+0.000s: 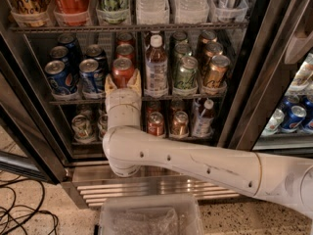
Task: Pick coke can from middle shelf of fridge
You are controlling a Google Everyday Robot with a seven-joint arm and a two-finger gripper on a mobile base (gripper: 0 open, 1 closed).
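The fridge point(274, 82) stands open in front of me. On its middle shelf point(176, 97) a red coke can point(122, 70) with a silver top stands at the front of a row of red cans. My gripper point(123, 82) points into the shelf right at this can. Its two tan fingertips point(110, 86) stand apart, one at each lower side of the can, so the gripper is open around it. The white wrist and arm point(195, 163) reach in from the lower right and hide the shelf rail below the can.
Blue Pepsi cans point(61, 77) stand left of the coke can, a bottle point(156, 67) and green and gold cans point(186, 72) to its right. A tall red Coca-Cola can point(72, 1) is on the top shelf. Cans point(155, 124) fill the lower shelf. A clear bin point(149, 217) and cables point(24, 212) lie on the floor.
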